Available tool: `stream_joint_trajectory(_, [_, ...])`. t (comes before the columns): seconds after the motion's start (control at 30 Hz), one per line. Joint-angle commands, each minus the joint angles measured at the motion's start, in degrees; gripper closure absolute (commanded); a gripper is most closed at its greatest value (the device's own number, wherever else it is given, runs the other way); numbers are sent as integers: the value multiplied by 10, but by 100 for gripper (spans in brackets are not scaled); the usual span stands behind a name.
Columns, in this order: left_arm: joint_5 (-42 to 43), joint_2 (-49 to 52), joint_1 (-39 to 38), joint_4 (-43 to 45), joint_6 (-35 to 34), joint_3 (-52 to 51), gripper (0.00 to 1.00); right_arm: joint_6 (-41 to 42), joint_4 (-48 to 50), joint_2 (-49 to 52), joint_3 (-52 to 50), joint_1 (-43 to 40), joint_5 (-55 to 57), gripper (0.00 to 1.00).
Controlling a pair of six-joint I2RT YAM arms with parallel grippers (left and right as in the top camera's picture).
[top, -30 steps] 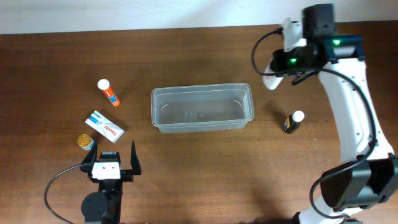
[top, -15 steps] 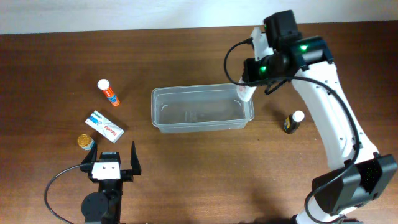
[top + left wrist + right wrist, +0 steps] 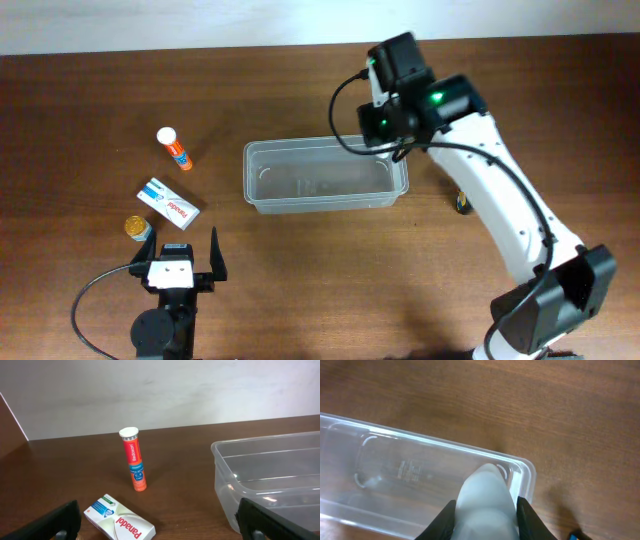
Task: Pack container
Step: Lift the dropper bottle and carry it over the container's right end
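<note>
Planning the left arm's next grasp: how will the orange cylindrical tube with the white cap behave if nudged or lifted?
The white-capped orange tube appears to stand upright on the wooden table, so a sideways nudge would likely tip it over. Its smooth round body may slip in a pinch. It looks stiff and probably light.

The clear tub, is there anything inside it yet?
Nothing lies in the container; its bare floor shows through. The right gripper holds a white bottle over its right end, so the floor beneath the bottle is hidden.
</note>
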Motion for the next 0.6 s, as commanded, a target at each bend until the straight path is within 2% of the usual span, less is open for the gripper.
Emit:
stream_joint_trajectory(0.0, [7,-5,2,0,-1,-3,0,29,29,-19,-33,7,42,75])
stream_joint_trajectory(0.57, [7,-5,2,0,-1,-3,0,125,210,-19,-208,5,57,75])
